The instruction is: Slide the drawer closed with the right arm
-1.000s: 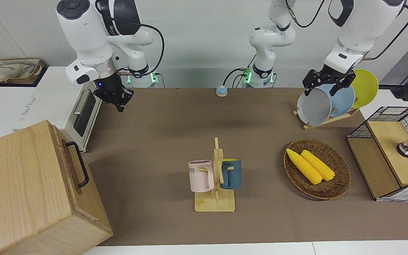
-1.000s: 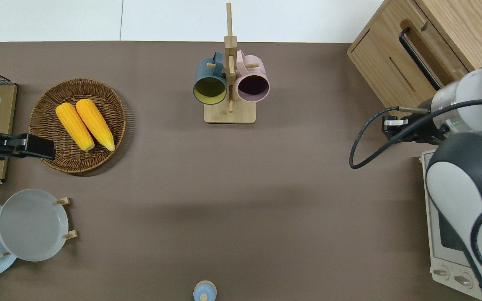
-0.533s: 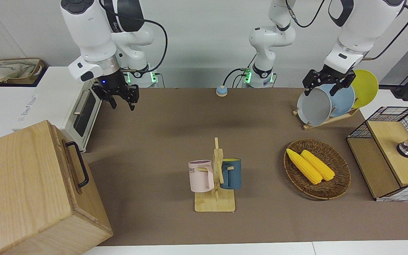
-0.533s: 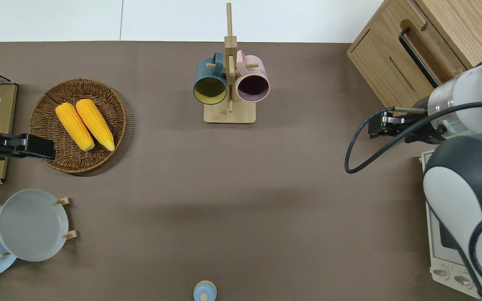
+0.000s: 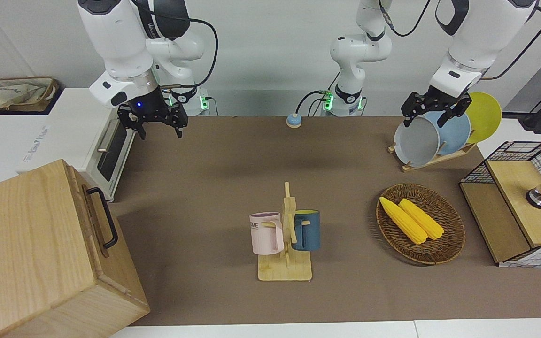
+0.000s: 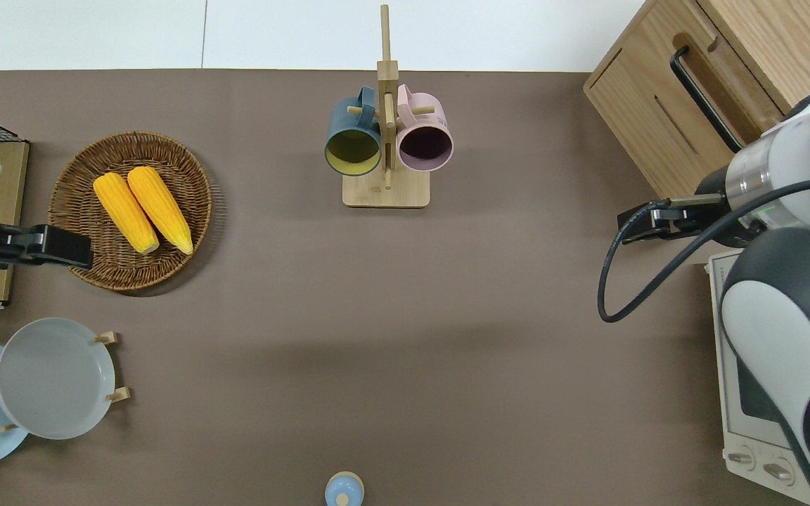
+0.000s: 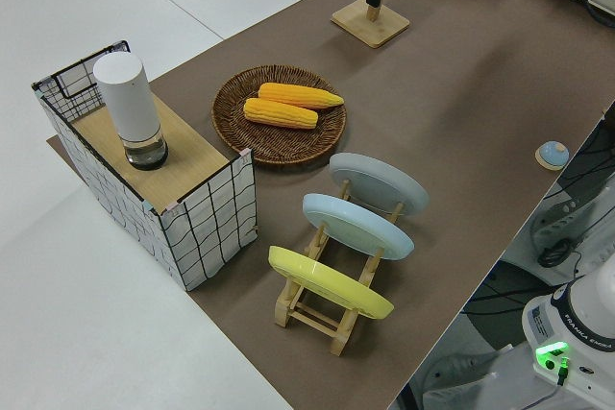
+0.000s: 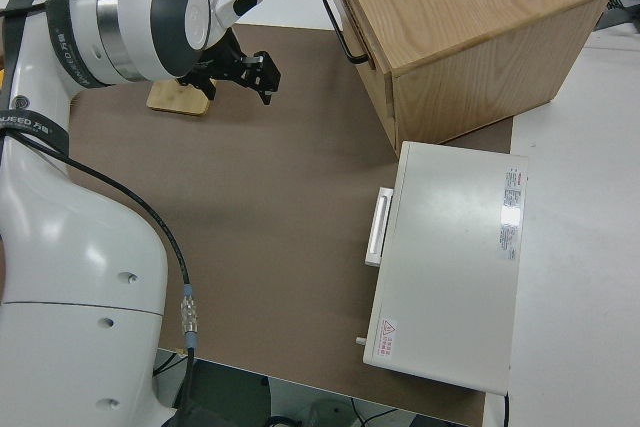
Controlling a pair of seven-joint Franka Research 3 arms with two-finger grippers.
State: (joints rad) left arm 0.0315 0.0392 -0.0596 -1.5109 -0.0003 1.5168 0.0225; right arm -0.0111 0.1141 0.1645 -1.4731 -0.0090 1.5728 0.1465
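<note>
The drawer (image 5: 96,220) with its black loop handle (image 5: 104,217) sits at the top of the pale wooden cabinet (image 5: 31,253), at the right arm's end of the table. Its front stands only slightly out from the cabinet face; it also shows in the overhead view (image 6: 725,88) and the right side view (image 8: 365,22). My right gripper (image 5: 158,134) is open and empty. It hangs over the brown mat beside the toaster oven, apart from the handle, and shows in the overhead view (image 6: 640,226) and the right side view (image 8: 262,75). My left gripper (image 5: 424,121) is parked and open.
A white toaster oven (image 5: 106,150) stands beside the cabinet, nearer to the robots. A mug rack (image 5: 285,234) with two mugs stands mid-table. A basket with corn (image 5: 453,234), a plate rack (image 5: 432,136) and a wire-mesh box (image 5: 519,202) are at the left arm's end.
My right gripper has turned at the wrist and drifted a little toward the robots, away from the cabinet, and its fingers now stand wider apart. The drawer and left arm have not moved.
</note>
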